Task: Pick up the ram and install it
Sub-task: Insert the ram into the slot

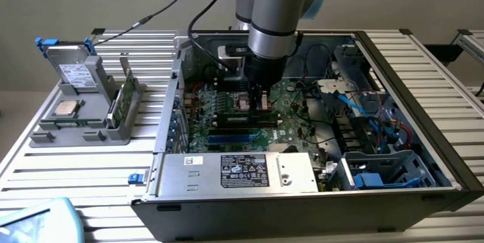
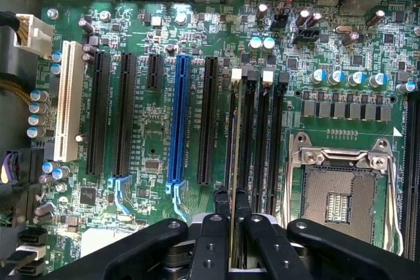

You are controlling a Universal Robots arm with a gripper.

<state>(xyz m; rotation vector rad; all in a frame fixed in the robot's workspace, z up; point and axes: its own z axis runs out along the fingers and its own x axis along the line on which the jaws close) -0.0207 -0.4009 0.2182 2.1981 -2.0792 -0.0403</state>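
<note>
My gripper point(image 1: 259, 105) reaches down into the open computer case point(image 1: 423, 84), just over the motherboard point(image 1: 226, 107). In the wrist view its two black fingers point(image 2: 218, 218) are shut on the ram point(image 2: 234, 162). The ram is seen edge-on as a thin green strip and stands upright in line with the first of the memory slots point(image 2: 262, 136), beside the processor socket point(image 2: 341, 195). I cannot tell whether its lower edge sits inside the slot. In the exterior view the ram point(image 1: 246, 117) is a dark bar under the fingers.
A grey holder point(image 1: 83, 124) at the exterior view's left carries a silver processor chip point(image 1: 68, 107), a green card with a metal bracket point(image 1: 121, 98) and a drive point(image 1: 76, 73). The power supply point(image 1: 242, 172) fills the case's near side. Cables point(image 1: 363, 107) crowd its right.
</note>
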